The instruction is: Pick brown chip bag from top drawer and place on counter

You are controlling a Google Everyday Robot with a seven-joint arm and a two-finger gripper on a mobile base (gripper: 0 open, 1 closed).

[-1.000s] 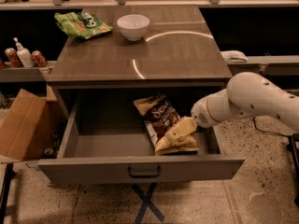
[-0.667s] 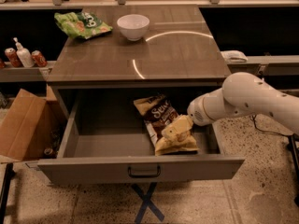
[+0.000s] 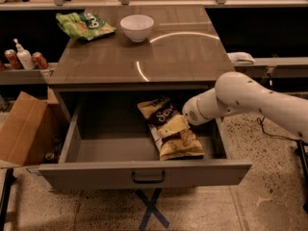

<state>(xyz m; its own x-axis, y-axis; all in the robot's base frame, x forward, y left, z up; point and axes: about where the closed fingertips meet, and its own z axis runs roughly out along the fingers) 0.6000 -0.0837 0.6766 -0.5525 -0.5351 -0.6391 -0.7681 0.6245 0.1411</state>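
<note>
The brown chip bag (image 3: 169,129) lies in the open top drawer (image 3: 144,174), right of its middle, with pale yellow ends and white script. My gripper (image 3: 184,120) is at the end of the white arm (image 3: 250,102), which reaches in from the right. It is down in the drawer, right at the bag's upper right side. Its tip is in view beyond the wrist. The counter (image 3: 144,49) above the drawer is glossy grey-brown and reflects a ring of light.
A green chip bag (image 3: 84,24) and a white bowl (image 3: 137,27) sit at the counter's far left and middle. A cardboard box (image 3: 21,129) stands left of the cabinet. Cans and a bottle (image 3: 24,59) stand on a left shelf.
The arm has moved left and further into the drawer, bringing the gripper closer over the brown chip bag. The bag has not visibly moved.
</note>
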